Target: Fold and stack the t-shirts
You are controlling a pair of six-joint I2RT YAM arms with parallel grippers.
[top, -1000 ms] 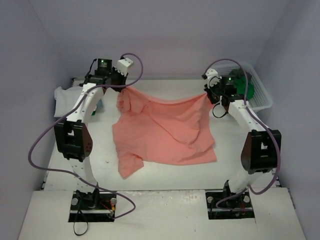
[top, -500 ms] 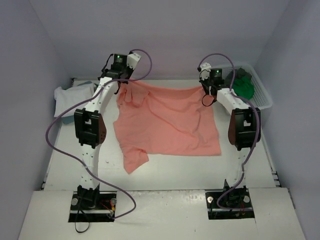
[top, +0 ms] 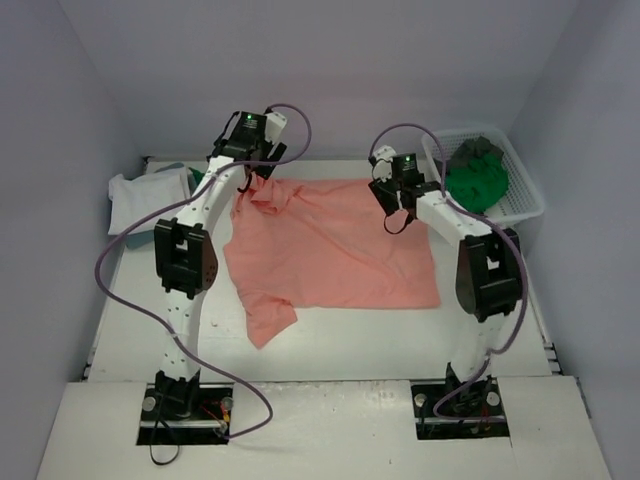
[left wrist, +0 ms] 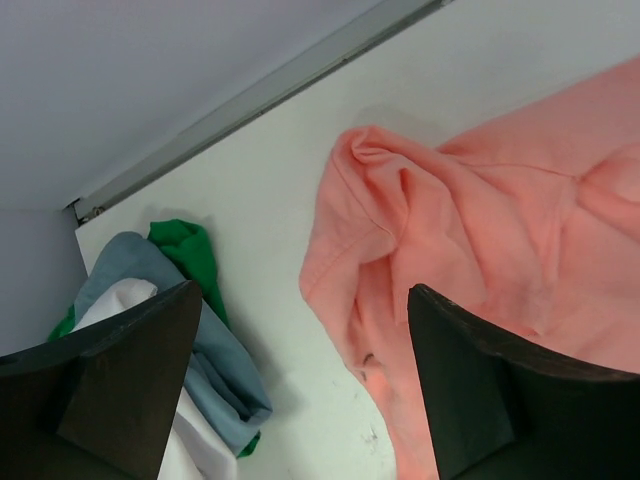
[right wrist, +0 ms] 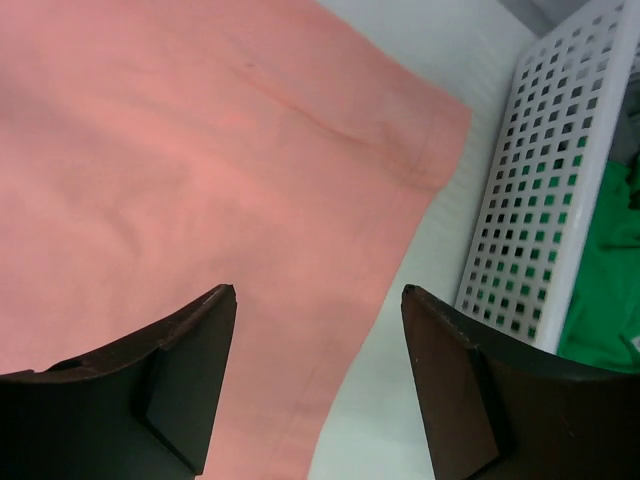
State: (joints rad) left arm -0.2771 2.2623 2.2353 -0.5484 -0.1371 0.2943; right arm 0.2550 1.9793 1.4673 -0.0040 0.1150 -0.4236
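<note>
Your L gripper point(left wrist: 300, 290) hangs w/ jaws spread wide, nothing btwn them, gripping no cloth. Under it sits the bunched far-left corner of the salmon t-shirt point(top: 335, 245). Your R gripper point(right wrist: 318, 292) also gapes, empty, above the shirt's far-right corner, just beside the white mesh basket point(right wrist: 520, 200). The shirt lies spread on the table point(top: 330, 345) btwn both arms, its near-left sleeve crumpled. A pile of white, blue & green tees point(left wrist: 190, 370) sits far left. Another green tee point(top: 478, 182) is in the basket.
</note>
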